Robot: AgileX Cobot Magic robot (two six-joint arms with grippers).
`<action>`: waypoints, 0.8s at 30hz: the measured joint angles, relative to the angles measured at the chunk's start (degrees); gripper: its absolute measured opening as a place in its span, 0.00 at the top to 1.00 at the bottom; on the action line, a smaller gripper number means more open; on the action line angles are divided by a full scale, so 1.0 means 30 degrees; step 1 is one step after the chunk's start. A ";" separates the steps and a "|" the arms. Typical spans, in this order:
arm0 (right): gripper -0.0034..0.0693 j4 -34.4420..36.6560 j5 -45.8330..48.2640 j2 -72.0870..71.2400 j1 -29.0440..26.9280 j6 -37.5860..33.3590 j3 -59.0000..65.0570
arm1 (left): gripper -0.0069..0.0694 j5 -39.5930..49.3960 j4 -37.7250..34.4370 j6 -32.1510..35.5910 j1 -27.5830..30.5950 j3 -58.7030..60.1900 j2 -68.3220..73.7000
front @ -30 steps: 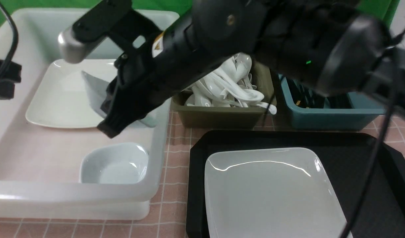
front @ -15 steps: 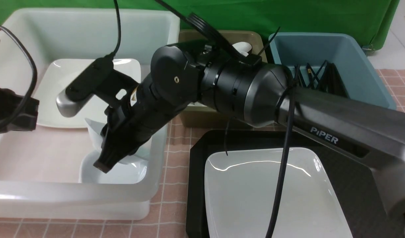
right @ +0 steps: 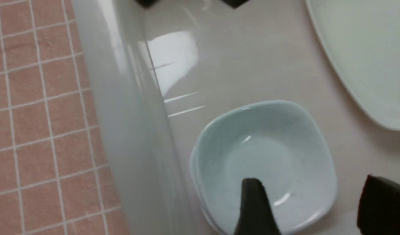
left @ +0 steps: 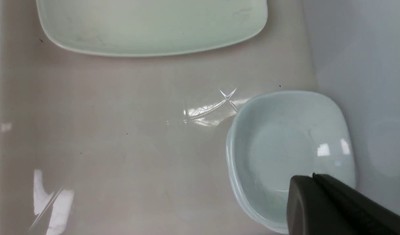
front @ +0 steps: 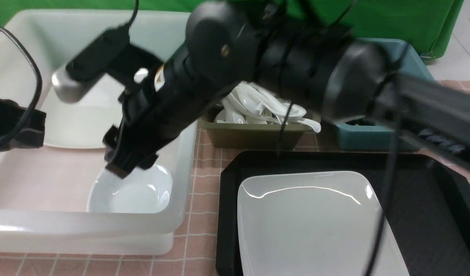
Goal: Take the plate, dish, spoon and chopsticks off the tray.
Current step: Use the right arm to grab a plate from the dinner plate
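A large white plate (front: 311,226) lies on the black tray (front: 430,184). My right arm reaches across into the white bin (front: 181,161). There a small white dish (front: 135,191) (right: 262,156) (left: 284,147) rests nested on another like it. My right gripper (front: 122,163) (right: 312,199) hangs open just above the dish's rim, holding nothing. My left gripper (left: 312,178) is shut and empty to the left of the same dish. White spoons (front: 265,107) fill the olive tub. The chopsticks are hidden behind the right arm.
A second large white plate (front: 74,122) (left: 151,26) (right: 366,58) lies at the back of the bin. The olive tub (front: 254,136) and blue tub (front: 373,140) stand behind the tray. My left arm (front: 12,126) is at the bin's left side. Pink tiled tabletop (front: 204,199) lies between bin and tray.
My right gripper lowered the tilted dish onto the small dish in the bin, opened and let it go, then lifted a little. The left gripper stayed shut.
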 joint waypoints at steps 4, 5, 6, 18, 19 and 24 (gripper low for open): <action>0.48 -0.2764 0.1668 -0.1693 -0.0483 0.1274 -0.0037 | 0.91 0.0138 -0.0917 0.0390 0.0000 0.0000 0.0000; 0.57 -0.3877 0.2498 -0.2279 -0.0869 0.1967 -0.0037 | 0.91 0.0154 -0.1383 0.0609 0.0000 0.0000 0.0000; 0.64 -0.4543 0.3212 -0.2609 -0.1144 0.2269 -0.0037 | 0.91 0.0185 -0.1607 0.0816 -0.0042 0.0000 0.0000; 0.91 -0.5617 0.6654 -0.7203 -0.7325 0.4470 0.2689 | 0.91 -0.0583 0.1254 -0.0520 -0.6050 0.1382 0.0616; 0.91 -0.5621 0.6654 -0.7307 -0.7429 0.4511 0.2987 | 0.91 -0.0601 0.1358 -0.0710 -0.6104 0.1403 0.0650; 0.91 -0.5266 0.6595 -0.9450 -1.0258 0.5301 0.7597 | 0.91 -0.0820 0.2122 -0.1164 -0.6494 0.1536 0.1077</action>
